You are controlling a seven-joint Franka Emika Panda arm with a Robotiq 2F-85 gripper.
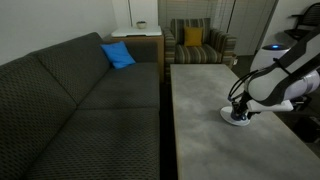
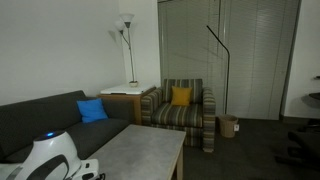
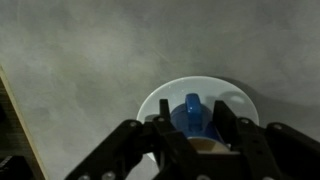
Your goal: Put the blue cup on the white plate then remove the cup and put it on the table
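The blue cup with a tan inside sits between my fingers, over the middle of the white plate. I cannot tell whether it rests on the plate or hangs just above it. My gripper is closing on the cup, one finger on each side. In an exterior view the gripper reaches down onto the plate near the right side of the grey stone-like table. The cup is partly hidden there by the fingers. The table also shows in an exterior view.
A dark sofa with a blue cushion runs along the table's left side. A striped armchair and a small side table stand at the back. The table's edge runs near the plate's left in the wrist view.
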